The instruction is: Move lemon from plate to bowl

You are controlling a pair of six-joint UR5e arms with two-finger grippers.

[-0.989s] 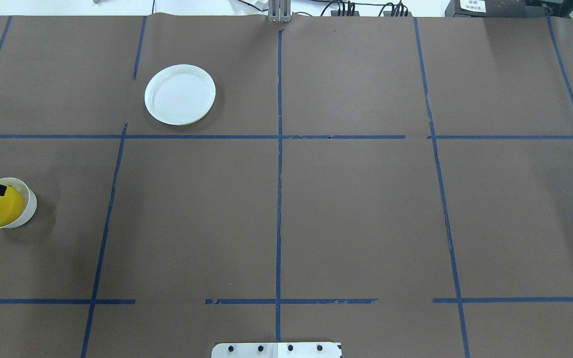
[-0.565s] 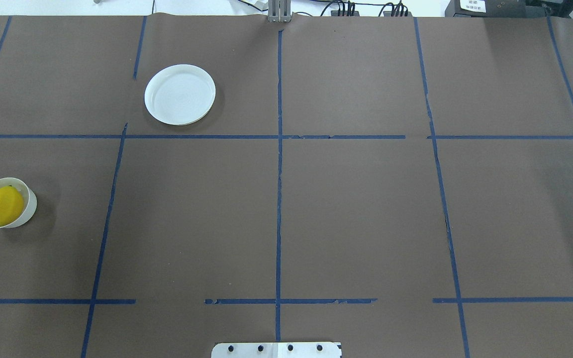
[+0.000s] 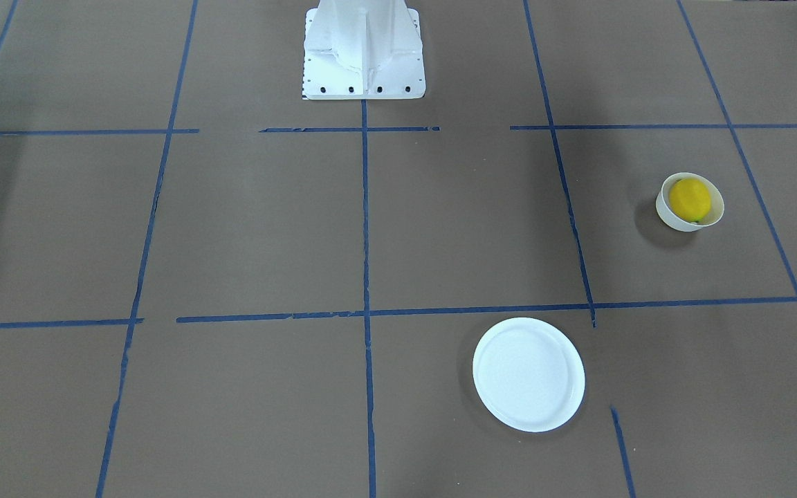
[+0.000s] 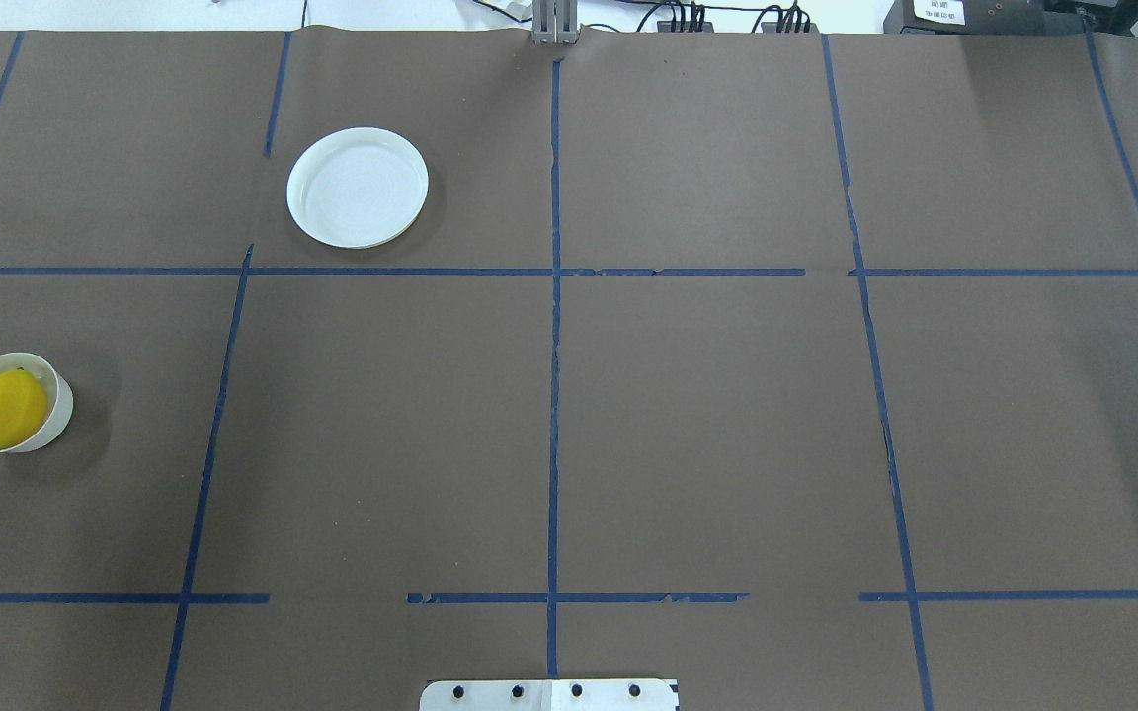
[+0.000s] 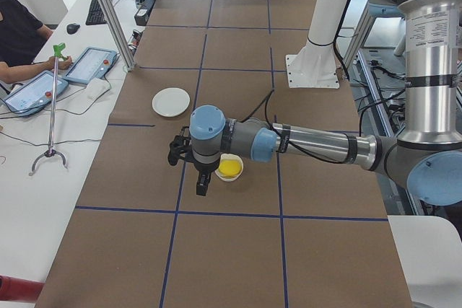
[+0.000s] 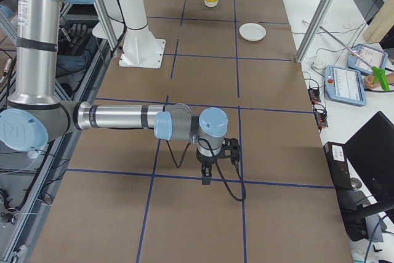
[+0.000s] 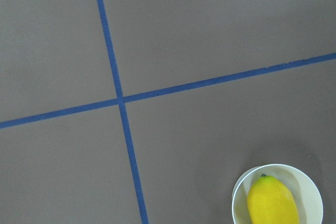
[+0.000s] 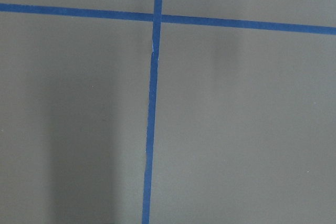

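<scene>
The yellow lemon [image 4: 8, 407] lies inside the small white bowl [image 4: 61, 403] at the overhead view's left edge; it also shows in the front view [image 3: 690, 199] and in the left wrist view [image 7: 272, 203]. The flat white plate [image 4: 358, 188] is empty, farther back. My left gripper [image 5: 203, 184] shows only in the exterior left view, points down and hangs beside the bowl [image 5: 237, 174]; I cannot tell whether it is open. My right gripper [image 6: 206, 177] shows only in the exterior right view, far from the bowl [image 6: 211, 0] and the plate [image 6: 252, 31]; I cannot tell whether it is open.
Brown table cover with blue tape lines [image 4: 554, 296]. The robot's white base [image 3: 364, 48] stands at the table's near edge. An operator's desk with tablets [image 5: 86, 64] and a metal post [image 5: 108, 12] stand beyond the far edge.
A second ago a dark gripper part hung over the bowl at the overhead view's left edge. It has left that view. The lemon stays in the bowl.
</scene>
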